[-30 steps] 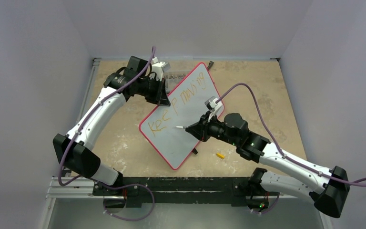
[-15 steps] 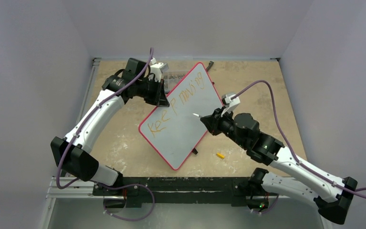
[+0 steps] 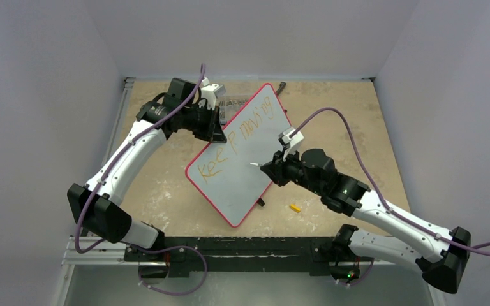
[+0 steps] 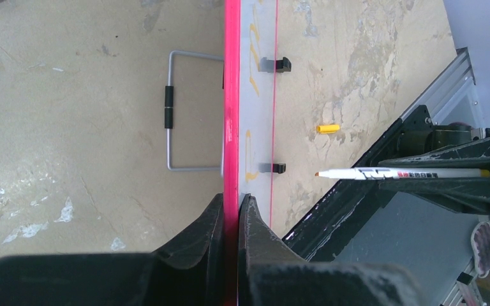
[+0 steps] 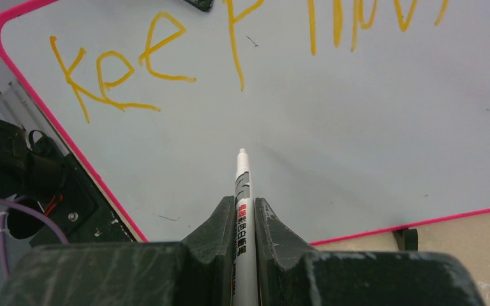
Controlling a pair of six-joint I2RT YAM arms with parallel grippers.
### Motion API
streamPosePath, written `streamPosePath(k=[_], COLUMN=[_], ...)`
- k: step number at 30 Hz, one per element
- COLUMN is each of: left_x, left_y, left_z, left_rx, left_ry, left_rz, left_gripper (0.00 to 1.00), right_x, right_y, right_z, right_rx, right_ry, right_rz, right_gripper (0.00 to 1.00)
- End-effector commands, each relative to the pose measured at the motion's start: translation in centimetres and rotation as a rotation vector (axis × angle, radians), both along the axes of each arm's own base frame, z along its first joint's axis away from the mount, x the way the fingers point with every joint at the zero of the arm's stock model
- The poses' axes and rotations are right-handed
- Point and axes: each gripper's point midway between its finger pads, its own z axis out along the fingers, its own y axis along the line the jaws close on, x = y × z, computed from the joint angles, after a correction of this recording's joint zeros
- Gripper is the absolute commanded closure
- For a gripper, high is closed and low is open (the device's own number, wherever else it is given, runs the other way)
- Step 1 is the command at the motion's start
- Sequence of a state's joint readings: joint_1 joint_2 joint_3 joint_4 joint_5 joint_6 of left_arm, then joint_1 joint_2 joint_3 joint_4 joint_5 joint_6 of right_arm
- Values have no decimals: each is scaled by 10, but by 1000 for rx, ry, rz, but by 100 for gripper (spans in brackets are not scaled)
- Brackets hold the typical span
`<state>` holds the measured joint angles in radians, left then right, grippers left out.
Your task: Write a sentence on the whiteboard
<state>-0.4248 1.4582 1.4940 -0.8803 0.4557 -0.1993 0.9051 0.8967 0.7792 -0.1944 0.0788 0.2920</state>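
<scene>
The whiteboard (image 3: pixel 242 159) with a red frame stands tilted on the table, orange lettering "Keep moving" (image 3: pixel 233 137) along its upper part. My left gripper (image 3: pixel 219 131) is shut on the board's red top edge (image 4: pixel 231 127). My right gripper (image 3: pixel 269 169) is shut on a white marker pen (image 5: pixel 241 191), whose tip (image 3: pixel 252 164) points at the bare board below the lettering (image 5: pixel 185 51), a little off the surface. In the left wrist view the pen (image 4: pixel 395 173) hovers beside the board, tip apart from it.
An orange pen cap (image 3: pixel 295 207) lies on the table near the board's lower right; it also shows in the left wrist view (image 4: pixel 328 128). The board's wire stand (image 4: pixel 178 115) sits behind it. Black feet (image 4: pixel 274 64) line the lower edge.
My right gripper with the pen swung up and right off the board, then came back left and down towards the middle of the board. The left gripper kept its hold.
</scene>
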Motion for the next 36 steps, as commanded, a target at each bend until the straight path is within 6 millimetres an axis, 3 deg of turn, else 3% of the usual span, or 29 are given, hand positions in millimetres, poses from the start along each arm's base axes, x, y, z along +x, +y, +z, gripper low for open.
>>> streamPosePath(k=[1, 12, 36], left_x=[20, 21, 22], left_y=[27, 29, 30], left_z=[-4, -7, -5], left_rx=[139, 150, 138], left_ry=[-131, -143, -139], left_rz=[60, 56, 67], left_gripper=[100, 100, 100], right_x=[-6, -18, -27], right_y=[20, 42, 54], right_z=[35, 25, 11], right_rx=[70, 100, 128], right_ry=[-90, -81, -92], right_rz=[116, 247, 340], right_gripper=[100, 100, 100])
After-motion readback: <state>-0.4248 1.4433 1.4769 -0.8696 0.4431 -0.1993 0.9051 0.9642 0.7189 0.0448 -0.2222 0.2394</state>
